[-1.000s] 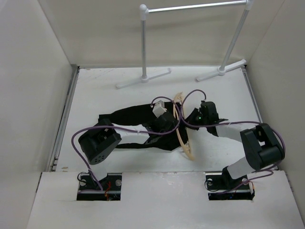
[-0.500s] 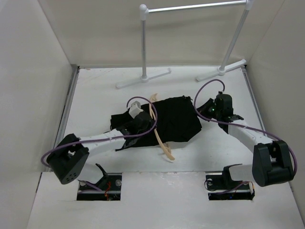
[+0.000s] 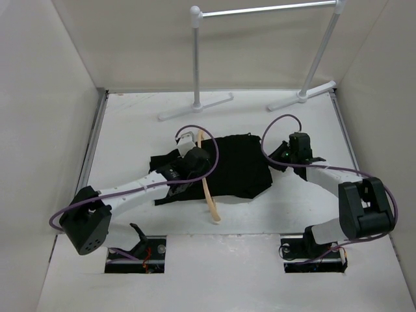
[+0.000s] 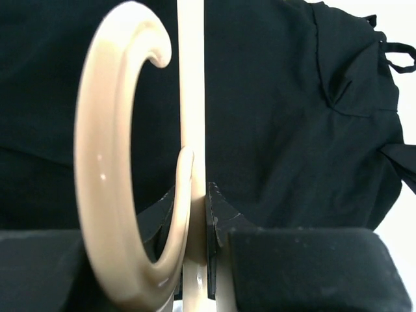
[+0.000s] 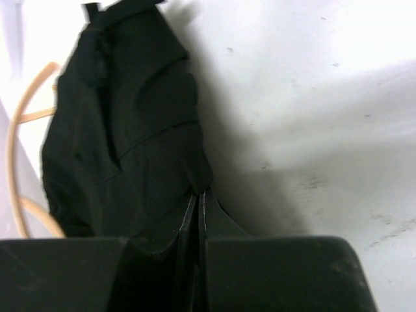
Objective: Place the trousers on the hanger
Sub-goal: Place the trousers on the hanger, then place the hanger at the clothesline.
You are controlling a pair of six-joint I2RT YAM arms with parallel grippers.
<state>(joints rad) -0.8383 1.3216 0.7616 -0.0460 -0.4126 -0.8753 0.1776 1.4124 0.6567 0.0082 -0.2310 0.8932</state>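
My left fingers [image 4: 224, 211] are clamping the stiff hanger [image 4: 192, 97], my right fingers [image 5: 218, 224] pinching the limp trousers' [image 3: 237, 166] right edge.

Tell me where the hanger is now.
Top view: the hanger sits mid-table, slightly left of centre, clamped in the left gripper and crossing the trousers.

White table [image 3: 130, 130], faintly scuffed. Black trousers [image 3: 237, 166] lie bunched at centre. Tan hanger [image 3: 209, 195] crosses trousers' middle, near end over bare tabletop, contact unclear. Silver rail [image 3: 260, 10] stands on white feet [image 3: 196, 107] along far edge.
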